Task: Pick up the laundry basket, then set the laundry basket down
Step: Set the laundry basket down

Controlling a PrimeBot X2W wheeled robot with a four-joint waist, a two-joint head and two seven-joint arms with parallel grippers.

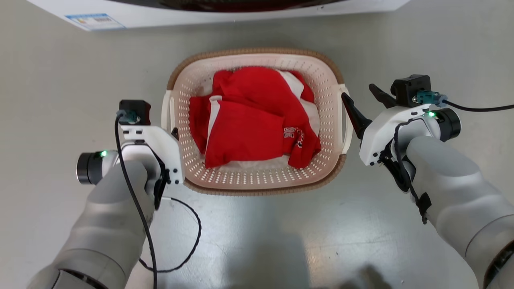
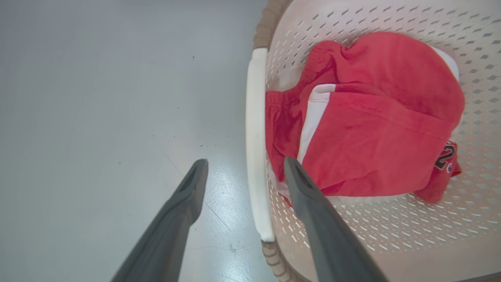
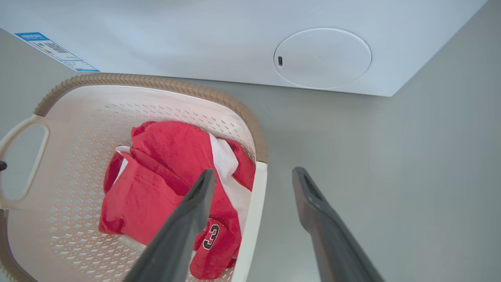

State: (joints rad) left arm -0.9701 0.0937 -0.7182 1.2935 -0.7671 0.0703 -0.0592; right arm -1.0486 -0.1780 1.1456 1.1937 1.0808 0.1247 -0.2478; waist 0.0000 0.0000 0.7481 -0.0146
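Left gripper (image 2: 245, 161) up close: fingers spread wide, gripping nothing. The basket's (image 1: 257, 178) left handle (image 2: 256, 117) runs right between them, with one finger out over bare floor (image 2: 98, 117) and the other over the basket's inside. Over to the right gripper (image 3: 253, 171), and it's the same picture: fingers well apart, empty, the right handle (image 3: 252, 219) lying between them. Whether any finger touches the plastic, I cannot tell. The basket sits on the floor between the two hands, with red clothes (image 1: 257, 120) heaped inside. Beyond the right fingertips, past the brown rim (image 3: 156, 83), stands a white machine (image 3: 195, 39).
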